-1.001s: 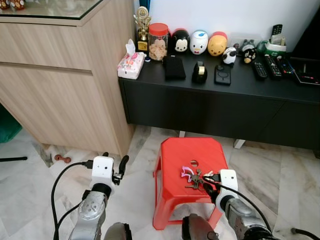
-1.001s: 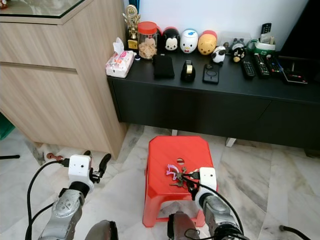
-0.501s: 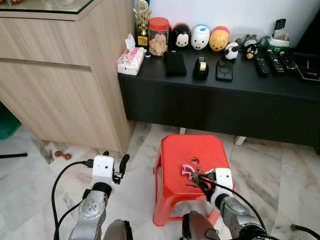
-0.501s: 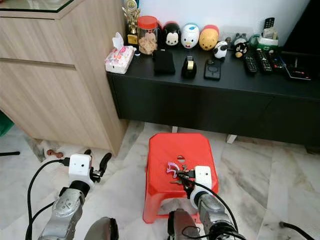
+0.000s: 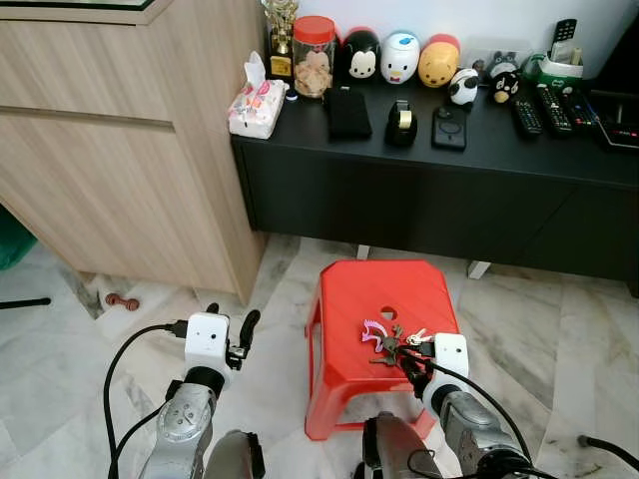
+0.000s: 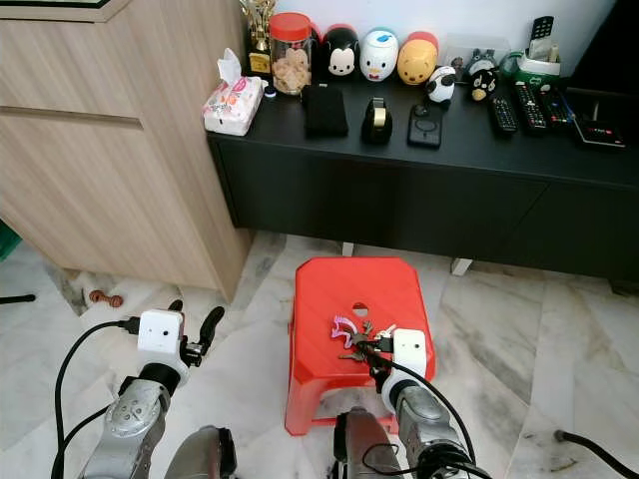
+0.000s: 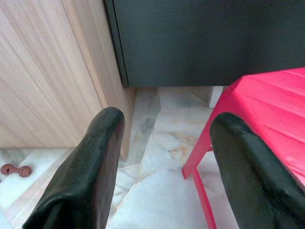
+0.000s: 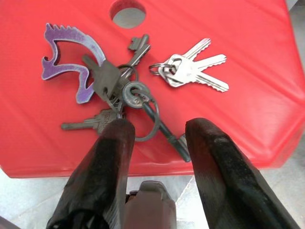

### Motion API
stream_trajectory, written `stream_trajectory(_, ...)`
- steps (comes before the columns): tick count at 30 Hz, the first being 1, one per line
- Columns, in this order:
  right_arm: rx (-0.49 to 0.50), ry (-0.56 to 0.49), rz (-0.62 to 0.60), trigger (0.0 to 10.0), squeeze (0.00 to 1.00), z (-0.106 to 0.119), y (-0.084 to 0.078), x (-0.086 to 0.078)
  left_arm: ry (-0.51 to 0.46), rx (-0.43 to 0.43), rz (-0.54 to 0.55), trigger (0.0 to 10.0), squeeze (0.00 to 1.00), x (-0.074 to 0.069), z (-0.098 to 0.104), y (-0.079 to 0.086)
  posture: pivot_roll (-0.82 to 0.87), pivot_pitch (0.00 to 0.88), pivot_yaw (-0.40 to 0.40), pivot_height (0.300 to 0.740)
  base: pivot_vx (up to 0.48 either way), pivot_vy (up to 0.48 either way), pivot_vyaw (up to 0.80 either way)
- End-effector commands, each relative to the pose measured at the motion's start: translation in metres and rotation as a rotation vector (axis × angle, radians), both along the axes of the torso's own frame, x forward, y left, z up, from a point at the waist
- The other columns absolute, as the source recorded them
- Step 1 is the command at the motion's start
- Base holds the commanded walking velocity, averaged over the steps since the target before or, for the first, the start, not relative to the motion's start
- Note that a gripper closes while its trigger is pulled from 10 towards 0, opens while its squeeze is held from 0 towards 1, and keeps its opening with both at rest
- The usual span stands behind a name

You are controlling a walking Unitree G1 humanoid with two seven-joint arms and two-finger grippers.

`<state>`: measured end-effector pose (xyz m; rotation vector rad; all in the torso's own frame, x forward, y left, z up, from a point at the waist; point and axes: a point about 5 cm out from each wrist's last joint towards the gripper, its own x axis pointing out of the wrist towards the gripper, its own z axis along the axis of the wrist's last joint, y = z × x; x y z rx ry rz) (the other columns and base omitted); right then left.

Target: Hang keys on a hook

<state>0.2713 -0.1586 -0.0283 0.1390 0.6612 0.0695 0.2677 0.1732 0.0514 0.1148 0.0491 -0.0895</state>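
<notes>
while keys (image 8: pixel 138 90) lie near stool (image 5: pixel 349 299) edge | right hand (image 8: pixel 157 138) released above | left hand (image 7: pixel 162 143) released

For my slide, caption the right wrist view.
Right hand, open, poised over keys on a red stool.

Glossy red plastic stool (image 8: pixel 248 95) holding dull grey and bright silver metal keys (image 8: pixel 143 90) with a matt purple tag (image 8: pixel 66 57). Beside the stool, polished veined marble floor (image 5: pixel 559 329), pale wood-grain cabinet (image 5: pixel 110 170) and a matt black console (image 5: pixel 429 200).
</notes>
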Motion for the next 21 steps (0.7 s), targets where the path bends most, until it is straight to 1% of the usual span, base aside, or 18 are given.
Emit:
stream_trajectory(1,0.012,-0.011,-0.017,10.0,0.0,0.0,0.001,0.0,0.012,0.004,-0.008,10.0,0.0,-0.003,-0.001,-0.001,-0.04,0.18,-0.035,0.619,0.0,0.0,0.0)
stream_trajectory(2,0.023,-0.026,-0.035,10.0,0.0,0.003,0.001,0.003,0.008,0.004,-0.007,10.0,0.0,-0.002,0.0,-0.001,-0.03,0.179,-0.034,0.619,0.0,0.0,0.0)
stream_trajectory(7,0.024,-0.044,-0.042,10.0,0.0,0.006,-0.001,0.006,-0.008,0.006,-0.006,10.0,0.0,0.0,0.003,0.0,-0.04,0.177,-0.034,0.619,0.0,0.0,0.0)
stream_trajectory(11,0.041,-0.093,-0.035,10.0,0.0,0.013,0.0,0.013,-0.044,0.008,-0.006,10.0,0.0,0.004,0.013,0.001,-0.03,0.177,-0.034,0.619,0.0,0.0,0.0)
stream_trajectory(18,0.037,-0.087,-0.026,10.0,0.0,0.013,0.001,0.013,-0.057,0.006,-0.012,10.0,0.0,0.005,0.017,-0.001,-0.03,0.181,-0.034,0.619,0.0,0.0,0.0)
stream_trajectory(21,0.021,-0.065,-0.024,10.0,0.0,0.01,0.001,0.011,-0.06,0.005,-0.017,10.0,0.0,0.003,0.019,-0.002,-0.03,0.189,-0.034,0.619,0.0,0.0,0.0)
